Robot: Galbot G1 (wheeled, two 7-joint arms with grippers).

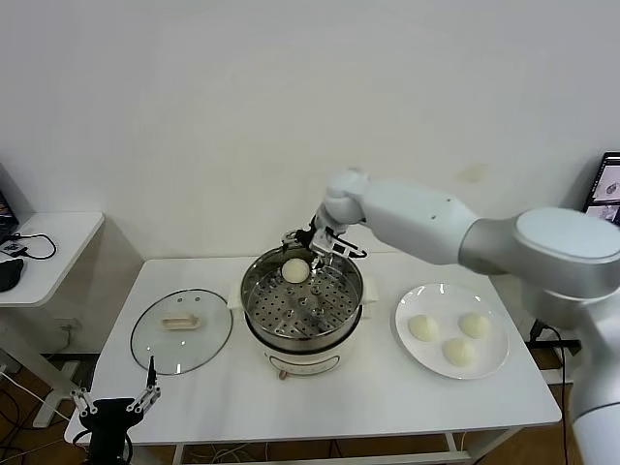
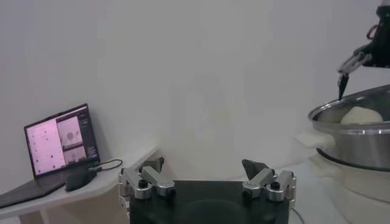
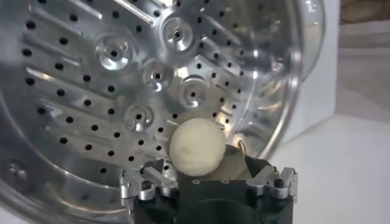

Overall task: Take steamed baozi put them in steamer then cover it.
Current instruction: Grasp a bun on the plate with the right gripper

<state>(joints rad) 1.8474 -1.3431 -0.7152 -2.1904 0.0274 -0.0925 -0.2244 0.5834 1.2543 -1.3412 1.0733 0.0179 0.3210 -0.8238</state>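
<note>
Parked left end effector gapes; right end effector spread above steamer's baozi.

Right arm: we see it stretched forward and inward from the shoulder, wrist bent down, right gripper with jaws parted. Left arm: parked low at our near left, left gripper pointing forward, jaws spread wide.

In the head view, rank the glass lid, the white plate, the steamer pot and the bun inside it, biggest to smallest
1. steamer pot
2. white plate and glass lid: look alike, no ranking.
3. bun inside the pot, below the right gripper.
</note>
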